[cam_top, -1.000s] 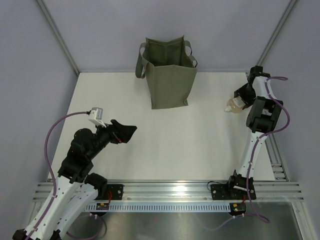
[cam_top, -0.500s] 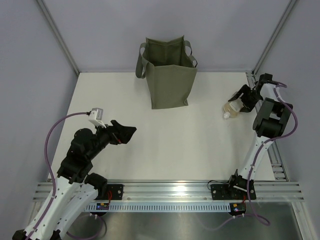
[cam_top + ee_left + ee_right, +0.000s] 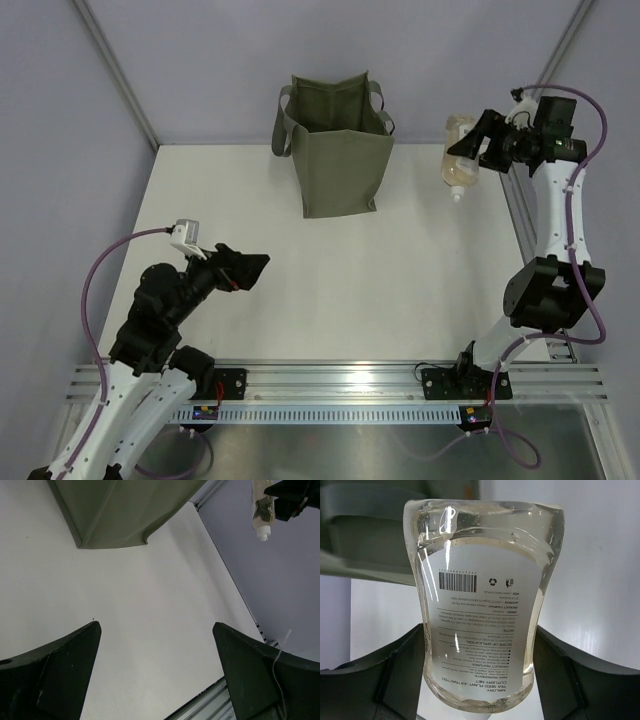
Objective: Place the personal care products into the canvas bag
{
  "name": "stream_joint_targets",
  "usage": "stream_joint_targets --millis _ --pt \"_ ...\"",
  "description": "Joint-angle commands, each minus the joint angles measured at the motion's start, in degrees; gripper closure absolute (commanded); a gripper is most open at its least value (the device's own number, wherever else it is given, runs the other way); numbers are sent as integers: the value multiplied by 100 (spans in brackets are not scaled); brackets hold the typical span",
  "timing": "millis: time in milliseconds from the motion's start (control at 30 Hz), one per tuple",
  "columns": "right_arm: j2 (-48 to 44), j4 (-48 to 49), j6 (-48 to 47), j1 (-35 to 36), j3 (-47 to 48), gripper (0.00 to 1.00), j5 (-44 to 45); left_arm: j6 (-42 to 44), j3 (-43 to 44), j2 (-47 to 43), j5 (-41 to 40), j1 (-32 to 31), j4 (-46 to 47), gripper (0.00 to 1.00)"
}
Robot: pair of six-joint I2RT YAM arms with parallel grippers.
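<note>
Starting at the near side of the table (image 3: 330,300), the left gripper (image 3: 245,268) sits at 8 o'clock. Its jaws are spread wide and hold nothing; the left wrist view shows only bare tabletop between its fingers (image 3: 55,680). Farther back, at 2 o'clock, the right gripper (image 3: 468,150) is clamped across the amber bottle (image 3: 459,176). The bottle is held clear of the table and inverted, with its white cap (image 3: 457,196) pointing down. In the right wrist view its printed label (image 3: 480,630) reads upside down between the two fingers. The canvas bag (image 3: 340,170) stands upright at 12 o'clock with its mouth open. The bottle is at 3 o'clock from the bag, near it but not touching.
</note>
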Motion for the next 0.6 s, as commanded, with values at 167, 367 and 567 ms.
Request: stream_joint_targets --millis 167,367,567 --pt "652 -119 -444 2103 3486 100 176 246 172 -162 17 23 8 1" --pt "2148 424 -796 3037 5511 100 1064 290 110 -4 -27 23 60 1" --pt "2798 2155 -1279 3574 5538 100 2075 554 216 268 -229 15 -98 1"
